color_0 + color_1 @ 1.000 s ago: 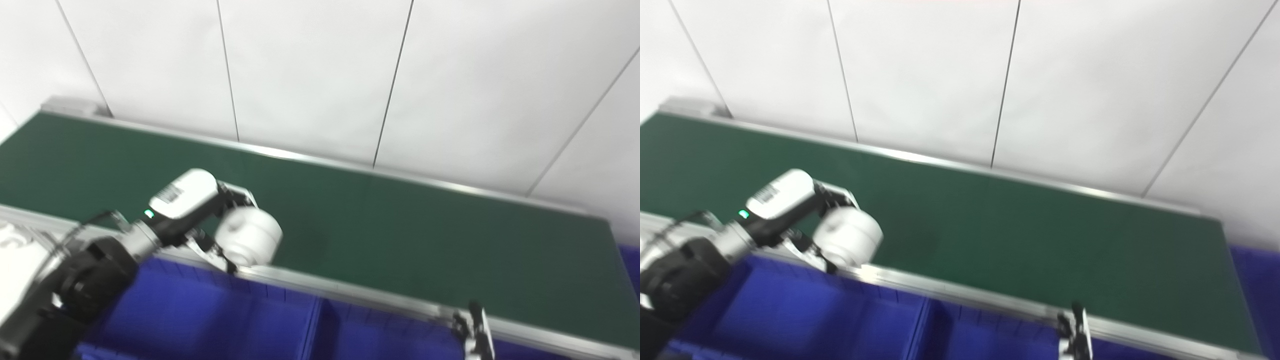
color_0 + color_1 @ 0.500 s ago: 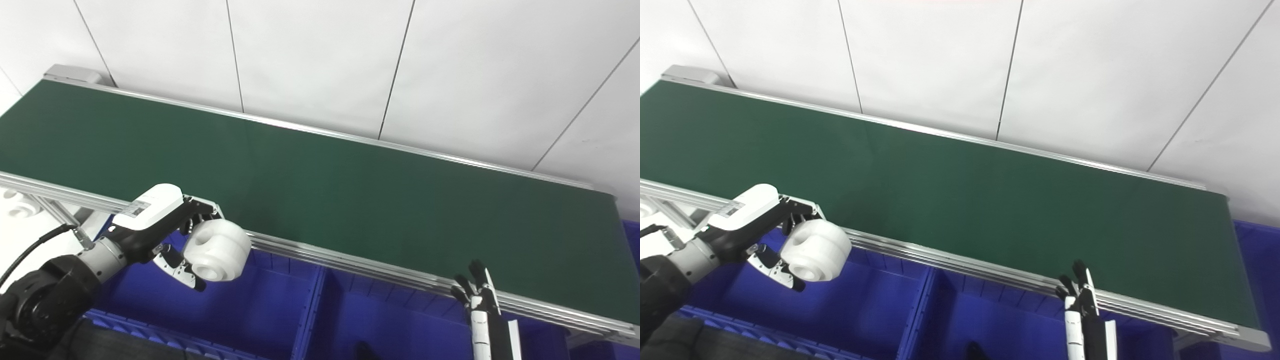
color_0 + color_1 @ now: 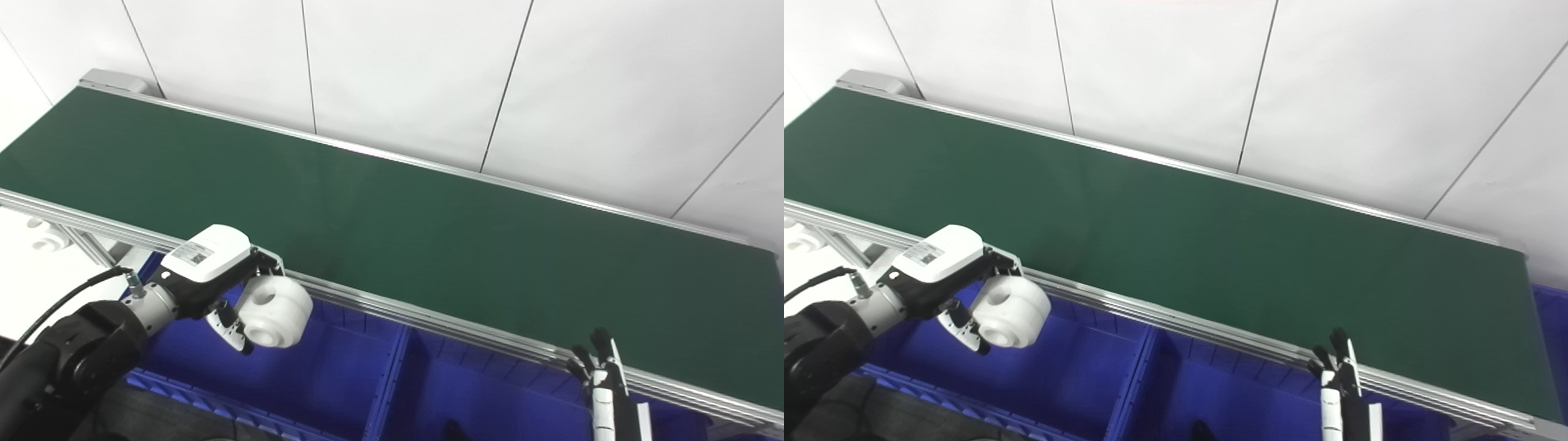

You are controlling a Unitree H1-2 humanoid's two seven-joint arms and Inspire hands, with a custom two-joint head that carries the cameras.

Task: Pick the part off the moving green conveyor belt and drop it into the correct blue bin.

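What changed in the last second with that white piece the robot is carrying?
The left robot hand carried the white part off the belt's near edge toward the robot; it now hangs over the left blue bin. The camera also shifted, so some apparent motion is only the view. The grip stayed closed on the part, nothing was let go, and the right robot hand stayed low by the belt's rail.

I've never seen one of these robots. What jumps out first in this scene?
A chunky white part with a round hole, gripped in the left hand above a blue bin at lower left. Behind it a long green conveyor belt runs bare across the picture. The right hand pokes up at the bottom right, holding nothing.
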